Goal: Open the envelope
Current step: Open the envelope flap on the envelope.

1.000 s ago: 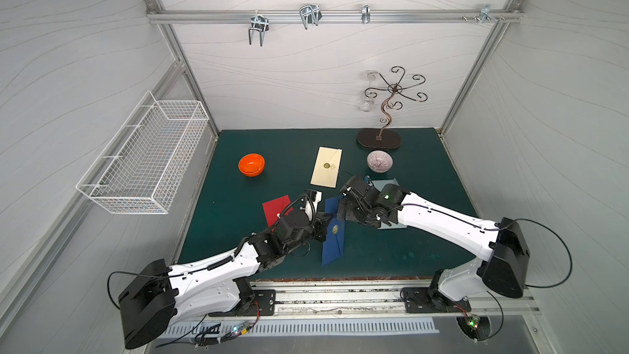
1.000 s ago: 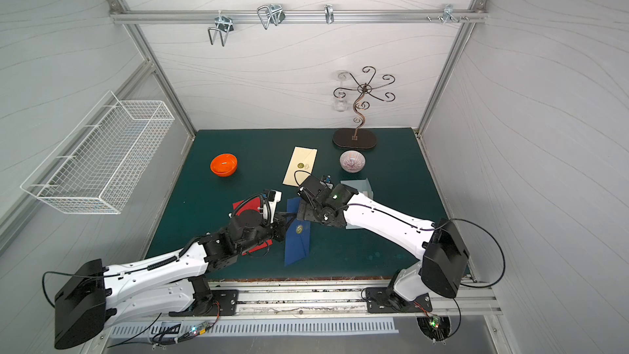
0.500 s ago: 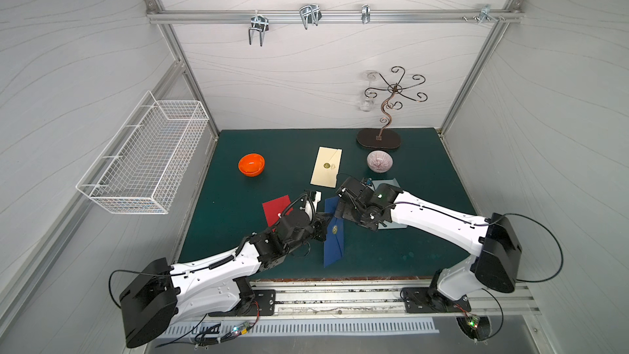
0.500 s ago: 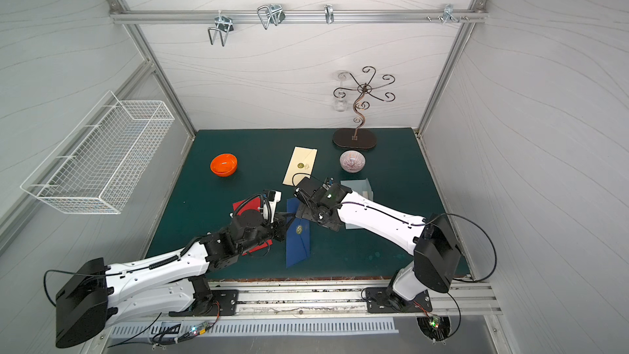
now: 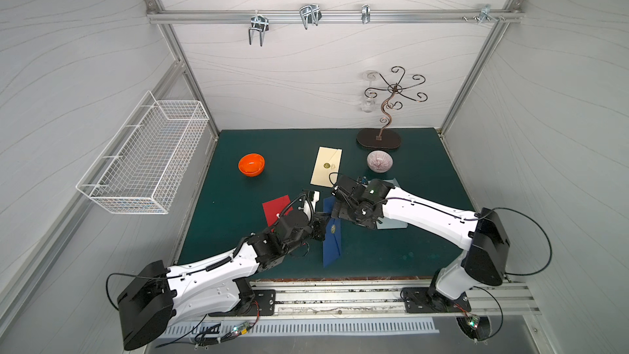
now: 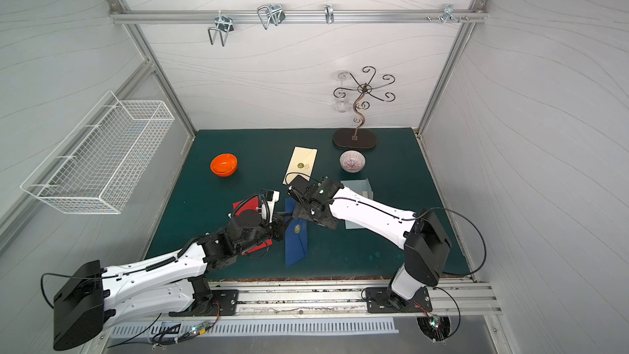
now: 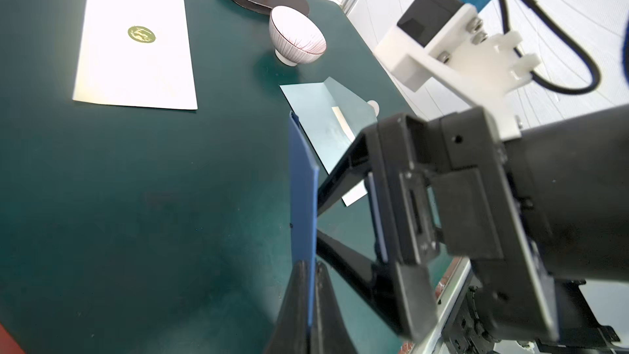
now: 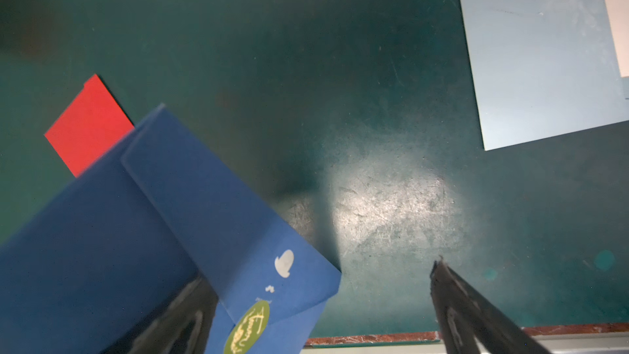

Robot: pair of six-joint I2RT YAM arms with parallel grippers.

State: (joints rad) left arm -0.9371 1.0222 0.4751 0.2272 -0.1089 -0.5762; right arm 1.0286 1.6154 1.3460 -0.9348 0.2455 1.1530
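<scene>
A dark blue envelope [image 5: 333, 245] [image 6: 295, 245] is held at a tilt over the green mat. My left gripper [image 5: 322, 225] [image 7: 310, 267] is shut on its edge [image 7: 303, 182]. The pointed flap [image 8: 238, 226], partly lifted, has a green-gold seal sticker [image 8: 246, 328] at its tip. My right gripper [image 5: 340, 213] [image 8: 320, 272] is open just above the envelope's far end. The flap's tip lies between its fingers, close against one finger [image 8: 190, 304]; the second finger [image 8: 456, 294] stands well clear over bare mat.
A cream envelope [image 5: 326, 166] lies behind, a red one [image 5: 276, 206] under my left arm, a pale blue one [image 5: 394, 224] under my right arm. An orange bowl [image 5: 251, 164], patterned bowl [image 5: 379, 161], wire stand [image 5: 378, 137] and wall basket [image 5: 146, 158] surround them.
My right gripper has shifted a little leftward, closer over the blue envelope, still open. The left gripper holds the envelope in the same place.
</scene>
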